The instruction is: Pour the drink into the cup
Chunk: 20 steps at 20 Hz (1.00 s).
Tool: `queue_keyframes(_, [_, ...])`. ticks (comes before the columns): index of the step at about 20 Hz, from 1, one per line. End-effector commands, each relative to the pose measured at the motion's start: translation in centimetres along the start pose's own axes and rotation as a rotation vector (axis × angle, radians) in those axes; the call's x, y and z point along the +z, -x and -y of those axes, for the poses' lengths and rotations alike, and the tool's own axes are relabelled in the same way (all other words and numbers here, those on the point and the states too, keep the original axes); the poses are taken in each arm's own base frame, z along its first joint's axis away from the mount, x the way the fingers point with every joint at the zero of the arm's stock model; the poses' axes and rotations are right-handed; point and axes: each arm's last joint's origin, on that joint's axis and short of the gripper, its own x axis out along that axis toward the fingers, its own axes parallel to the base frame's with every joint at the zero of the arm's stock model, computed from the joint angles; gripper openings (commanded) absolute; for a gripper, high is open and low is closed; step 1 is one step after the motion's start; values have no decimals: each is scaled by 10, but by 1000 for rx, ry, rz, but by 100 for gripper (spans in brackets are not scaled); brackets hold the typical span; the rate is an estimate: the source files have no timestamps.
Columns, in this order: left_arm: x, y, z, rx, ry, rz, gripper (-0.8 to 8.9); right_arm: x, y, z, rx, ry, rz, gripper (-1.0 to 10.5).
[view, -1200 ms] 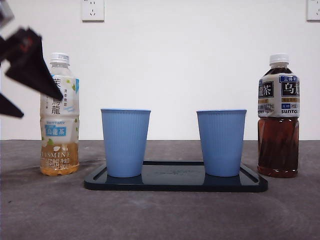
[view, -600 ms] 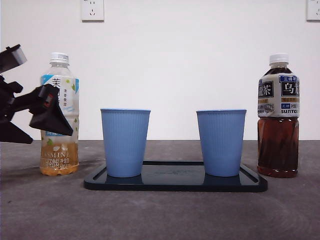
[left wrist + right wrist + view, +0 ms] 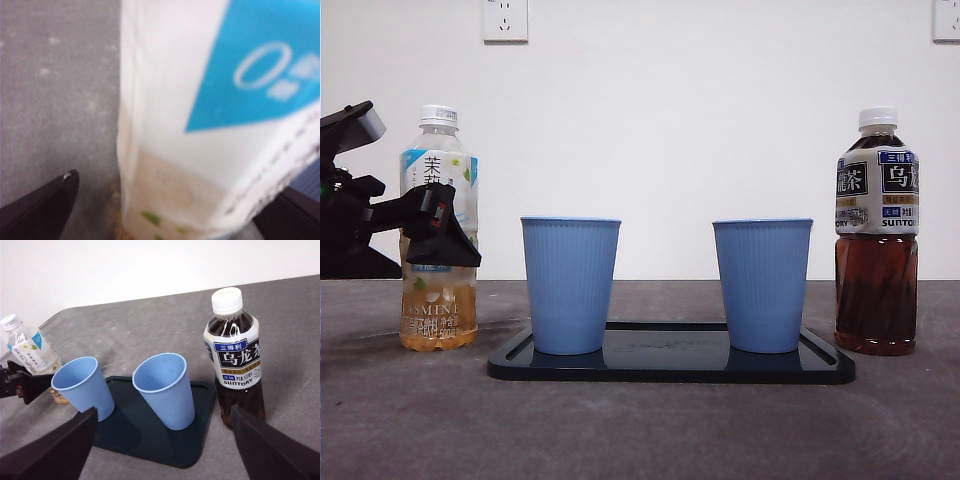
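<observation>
A jasmine tea bottle (image 3: 440, 170) with pale yellow drink and a white cap stands upright at the left. My left gripper (image 3: 430, 240) is open, with its jaws on either side of the bottle's label. In the left wrist view the bottle (image 3: 200, 125) fills the space between the jaws of that gripper (image 3: 177, 190), and one jaw stands clear of it. Two empty blue cups (image 3: 570, 285) (image 3: 762, 285) stand on a dark tray (image 3: 670, 365). My right gripper (image 3: 164, 410) is open and empty, high above the table.
A dark oolong tea bottle (image 3: 877, 230) with a white cap stands upright to the right of the tray; it also shows in the right wrist view (image 3: 235, 360). A white wall runs close behind the table.
My left gripper has come down from the upper left and moved in around the jasmine tea bottle's label. The bottles, cups and tray have not moved.
</observation>
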Motion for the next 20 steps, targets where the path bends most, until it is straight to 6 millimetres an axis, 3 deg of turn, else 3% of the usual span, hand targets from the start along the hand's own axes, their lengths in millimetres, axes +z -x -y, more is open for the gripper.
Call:
queue_keyframes(1, [-2, -4, 0, 0, 5, 9, 552, 4, 2, -2, 8, 4, 18, 424])
queue_keyframes(13, [-1, -5, -1, -2, 13, 31, 310, 3, 2, -2, 1, 23, 14, 423])
queue_keyframes(20, [1, -3, 0, -2, 13, 26, 301, 2, 2, -1, -5, 26, -6, 423])
